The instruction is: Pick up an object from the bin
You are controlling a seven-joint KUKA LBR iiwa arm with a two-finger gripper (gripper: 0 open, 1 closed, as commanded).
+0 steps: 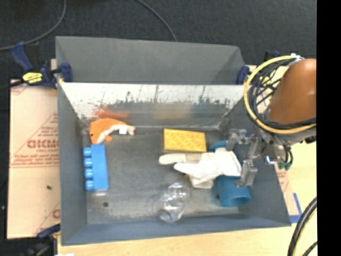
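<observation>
My gripper [242, 156] hangs low at the bin's right side with its two fingers spread apart, so it is open. One finger stands near the back, the other by the blue cup [232, 192], which lies on its side just in front. A crumpled white cloth [209, 166] lies directly left of the fingers, and its right edge reaches into the gap between them. The fingers are not closed on anything. A small blue piece [219, 145] peeks out behind the cloth.
A yellow sponge [184, 141] lies at the back middle and a clear plastic piece [173, 201] near the front wall. At the left sit a blue toy brick [95, 168] and an orange and white object [106, 129]. The arm's wrist overhangs the right rim.
</observation>
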